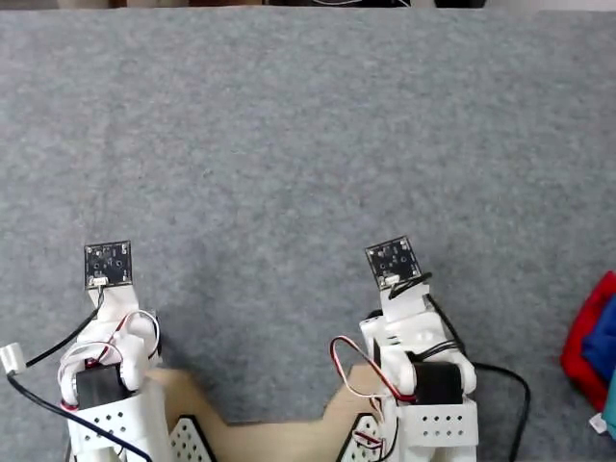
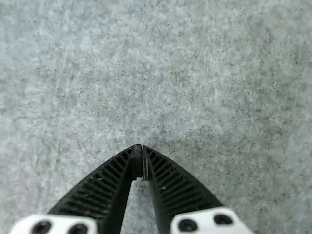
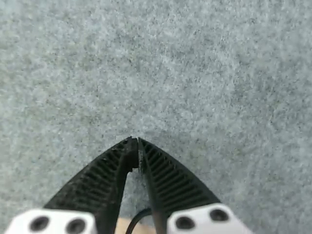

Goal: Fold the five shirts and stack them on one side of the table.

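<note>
A heap of shirts (image 1: 597,348), red and blue with a bit of teal, lies at the right edge of the grey felt table (image 1: 308,135). Both arms are folded back at the near edge. My left gripper (image 2: 138,147) is shut, its black fingertips meeting over bare felt with nothing between them. My right gripper (image 3: 134,141) is shut the same way over bare felt. In the high view the left arm (image 1: 108,318) sits at the near left and the right arm (image 1: 409,332) at the near middle, well apart from the shirts.
A brown board (image 1: 260,433) lies between the two arm bases at the near edge. Cables (image 1: 500,380) trail from the right arm's base toward the shirts. The felt stretches bare across the middle and far side.
</note>
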